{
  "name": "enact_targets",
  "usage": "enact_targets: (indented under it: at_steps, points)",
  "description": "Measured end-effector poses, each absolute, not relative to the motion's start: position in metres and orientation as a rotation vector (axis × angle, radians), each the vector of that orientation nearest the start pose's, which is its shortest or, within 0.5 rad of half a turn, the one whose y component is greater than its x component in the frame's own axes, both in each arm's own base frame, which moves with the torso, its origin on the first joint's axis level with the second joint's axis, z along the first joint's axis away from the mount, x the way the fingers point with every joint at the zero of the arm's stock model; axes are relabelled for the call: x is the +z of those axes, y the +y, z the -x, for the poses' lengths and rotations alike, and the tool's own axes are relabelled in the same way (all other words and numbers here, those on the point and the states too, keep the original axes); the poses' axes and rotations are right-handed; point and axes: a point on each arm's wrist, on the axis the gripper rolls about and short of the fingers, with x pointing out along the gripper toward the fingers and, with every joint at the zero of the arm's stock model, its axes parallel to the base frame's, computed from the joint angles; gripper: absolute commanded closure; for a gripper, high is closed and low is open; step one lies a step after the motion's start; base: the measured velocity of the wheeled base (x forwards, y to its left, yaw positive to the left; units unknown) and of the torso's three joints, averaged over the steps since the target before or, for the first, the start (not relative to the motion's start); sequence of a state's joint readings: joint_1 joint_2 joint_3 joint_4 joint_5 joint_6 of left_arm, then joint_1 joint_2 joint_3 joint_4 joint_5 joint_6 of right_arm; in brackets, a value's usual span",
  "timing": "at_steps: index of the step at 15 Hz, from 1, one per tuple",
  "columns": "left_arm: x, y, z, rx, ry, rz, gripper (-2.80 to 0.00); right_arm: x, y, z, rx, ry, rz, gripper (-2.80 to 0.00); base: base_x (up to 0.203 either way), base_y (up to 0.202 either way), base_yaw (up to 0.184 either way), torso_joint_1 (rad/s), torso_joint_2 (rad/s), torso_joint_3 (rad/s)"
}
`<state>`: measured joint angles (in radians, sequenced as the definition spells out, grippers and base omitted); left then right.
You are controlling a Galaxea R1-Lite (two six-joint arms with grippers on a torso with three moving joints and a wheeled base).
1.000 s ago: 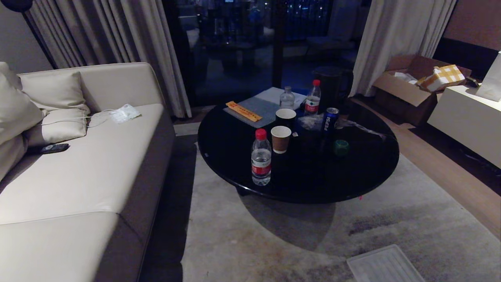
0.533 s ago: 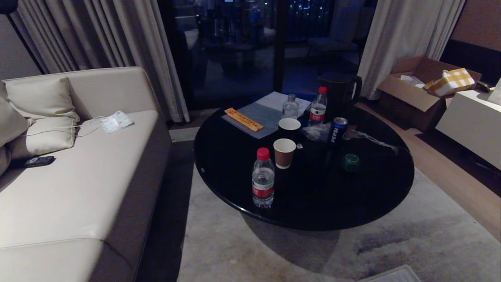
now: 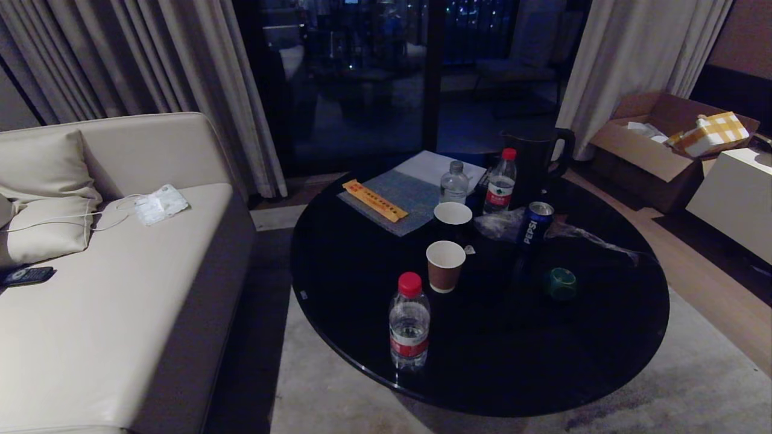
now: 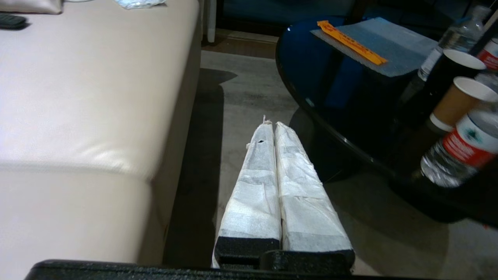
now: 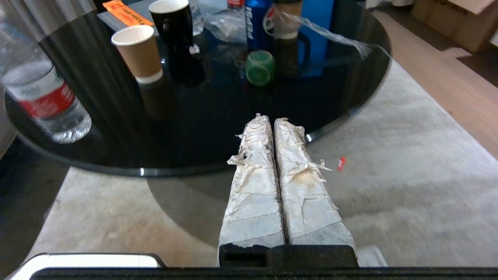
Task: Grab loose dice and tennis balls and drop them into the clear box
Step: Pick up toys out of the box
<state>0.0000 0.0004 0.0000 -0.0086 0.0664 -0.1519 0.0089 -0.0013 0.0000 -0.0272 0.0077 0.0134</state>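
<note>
One dark green die [image 3: 561, 283] sits on the round black table [image 3: 338, 313], right of its middle, near the Pepsi can; the right wrist view shows the die [image 5: 260, 68] too. No tennis balls are in view, and only a corner of the clear box shows, at the bottom of the right wrist view. My left gripper [image 4: 271, 125] is shut and empty, held high over the carpet between sofa and table. My right gripper [image 5: 271, 118] is shut and empty, just short of the table's near rim, with the die beyond it. Neither arm shows in the head view.
The table carries two water bottles [image 3: 409, 328], a third small bottle, two paper cups [image 3: 446, 265], a Pepsi can [image 3: 534, 222], a dark jug [image 3: 534, 157] and a mat. A beige sofa [image 3: 114, 301] stands on the left, a cardboard box [image 3: 657, 141] at the far right.
The whole picture has shifted: the table now looks nearer and lower in the head view, so the camera has moved forward. The clear box on the carpet has left the head view.
</note>
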Motion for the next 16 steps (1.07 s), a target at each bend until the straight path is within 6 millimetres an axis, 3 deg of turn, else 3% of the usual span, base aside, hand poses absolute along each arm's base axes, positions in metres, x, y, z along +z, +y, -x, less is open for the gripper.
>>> enact_targets:
  at_steps: [10, 16]
  points:
    - [0.0764, 0.0015, 0.0228, 0.065, -0.013, 0.152, 0.0, 0.0782, 0.0, 0.0229, 0.016, -0.028, -0.014, 0.0, 0.179, 0.0, -0.001, 0.003, 0.0, 0.002]
    - [0.0765, 0.0015, 0.0229, 0.066, -0.014, 0.151, 0.0, 0.0782, 0.0, 0.0229, 0.016, -0.028, -0.013, 0.0, 0.011, 0.0, 0.0, 0.0, 0.0, 0.0]
